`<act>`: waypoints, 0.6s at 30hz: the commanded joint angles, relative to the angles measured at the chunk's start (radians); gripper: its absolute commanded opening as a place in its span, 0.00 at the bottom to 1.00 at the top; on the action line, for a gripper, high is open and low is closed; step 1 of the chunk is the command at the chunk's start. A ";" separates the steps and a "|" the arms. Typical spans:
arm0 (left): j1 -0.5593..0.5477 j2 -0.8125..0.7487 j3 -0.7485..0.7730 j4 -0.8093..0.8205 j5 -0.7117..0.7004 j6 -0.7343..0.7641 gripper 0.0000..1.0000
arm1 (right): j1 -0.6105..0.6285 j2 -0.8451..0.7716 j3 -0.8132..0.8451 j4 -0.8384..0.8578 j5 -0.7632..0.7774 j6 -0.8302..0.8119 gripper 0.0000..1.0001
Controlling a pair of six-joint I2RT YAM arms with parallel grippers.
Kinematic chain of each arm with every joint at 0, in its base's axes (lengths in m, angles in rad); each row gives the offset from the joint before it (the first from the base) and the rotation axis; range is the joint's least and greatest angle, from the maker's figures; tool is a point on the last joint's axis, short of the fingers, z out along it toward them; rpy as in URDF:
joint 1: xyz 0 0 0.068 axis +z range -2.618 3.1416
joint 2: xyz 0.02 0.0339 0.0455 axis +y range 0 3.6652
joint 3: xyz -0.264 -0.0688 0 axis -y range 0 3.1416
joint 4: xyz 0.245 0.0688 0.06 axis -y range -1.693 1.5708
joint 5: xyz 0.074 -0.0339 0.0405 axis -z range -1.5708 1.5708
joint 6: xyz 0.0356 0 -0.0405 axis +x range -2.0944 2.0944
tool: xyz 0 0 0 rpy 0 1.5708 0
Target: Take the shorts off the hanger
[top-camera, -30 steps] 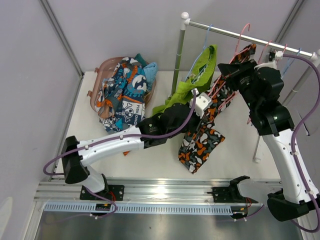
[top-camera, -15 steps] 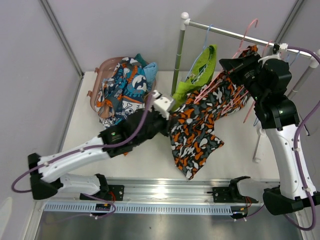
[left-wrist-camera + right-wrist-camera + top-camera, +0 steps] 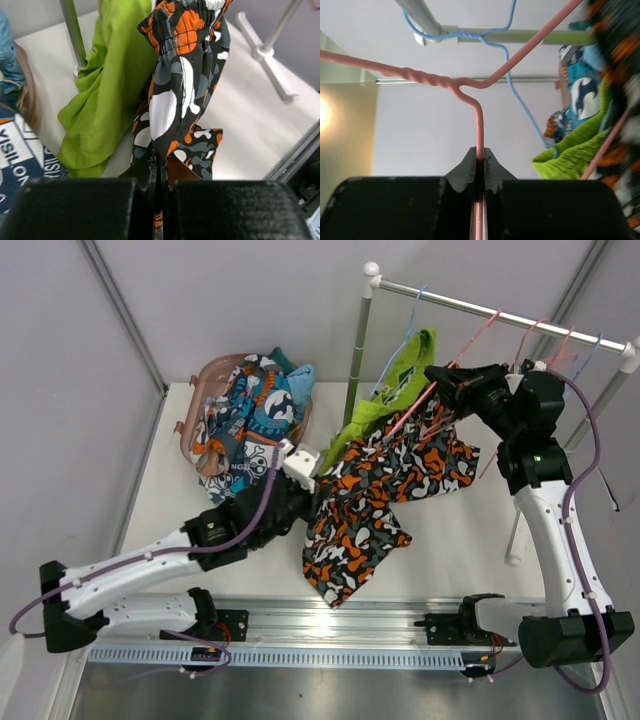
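- Your left claw is pinched shut on a fold of the black, orange and white print fabric shorts. In its wrist view the cloth runs away toward 12 o'clock.
- Your right claw is clamped on one shoulder of the thin pink wire hanger, just below the twist.
- Seen from overhead, the shorts span both claws, with the long axis running from 2 o'clock at the hanger to 8 o'clock at the left claw. A loose leg droops over the white bench.
- Only the left arm holds cloth, so I judge the pull-off runs toward 8 o'clock while the right steadies the hanger.
- The lime green fabric shorts hang just beside, at 11 o'clock, and could snag.
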 commanded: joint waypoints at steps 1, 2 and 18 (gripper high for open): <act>-0.003 0.100 0.067 0.115 0.004 -0.006 0.00 | 0.023 -0.071 0.027 0.170 -0.052 0.135 0.00; -0.003 0.124 0.104 0.148 0.012 -0.002 0.00 | 0.028 -0.081 0.036 0.155 -0.053 0.139 0.00; -0.080 0.280 0.285 -0.005 -0.035 -0.012 0.00 | -0.026 -0.020 0.157 0.081 -0.105 0.071 0.00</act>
